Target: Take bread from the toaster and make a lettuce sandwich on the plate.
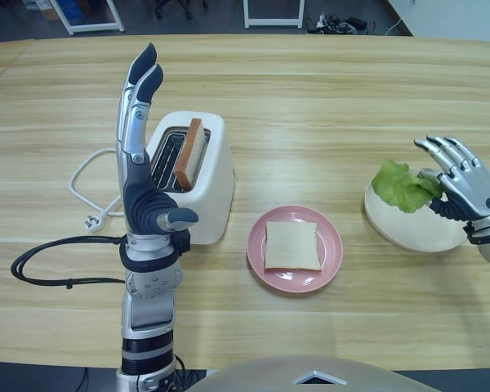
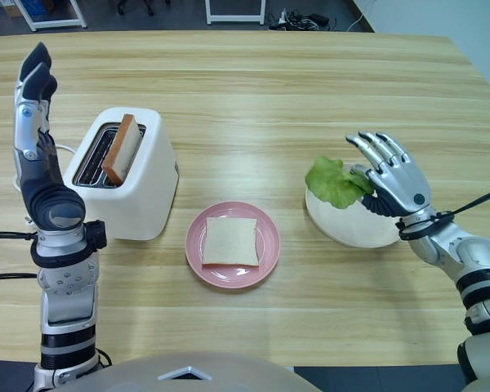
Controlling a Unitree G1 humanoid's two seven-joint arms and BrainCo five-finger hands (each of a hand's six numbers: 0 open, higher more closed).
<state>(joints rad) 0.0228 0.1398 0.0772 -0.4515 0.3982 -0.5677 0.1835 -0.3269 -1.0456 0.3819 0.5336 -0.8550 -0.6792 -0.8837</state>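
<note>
Left eye view first: the left hand [image 1: 147, 204] is standing straight up over the near-left part of the wooden table [image 1: 327, 98], fingers stretched out flat and pointing at the ceiling, nothing in it. It sits just in front of the white toaster [image 1: 211, 192] on that side, and from this angle I can't tell if it's brushing the casing or not. One toast slice [image 1: 193, 151] is poking up out of a slot, leaning a bit, brown crust edge toward us. A white power cord [image 1: 82, 184] loops off the toaster's left side with the plug lying loose on the table, and a black cable [image 1: 57, 263] curls along the near-left edge.

Right eye view for the other half: the pink plate [image 2: 194, 245] is just right of the toaster, near the front middle of the table, with one pale bread slice [image 2: 230, 241] lying flat in the middle of it. Further right, apart from the plate, is a cream dish [image 2: 351, 230]. The lettuce [image 2: 333, 181] is a single ruffled green leaf held in the air above the dish's far left part. The right hand [image 2: 396, 184] is right against it, thumb tucked under the leaf, index finger on top and the other fingers fanned up behind, so it looks like it's pinching the leaf's right edge.
</note>
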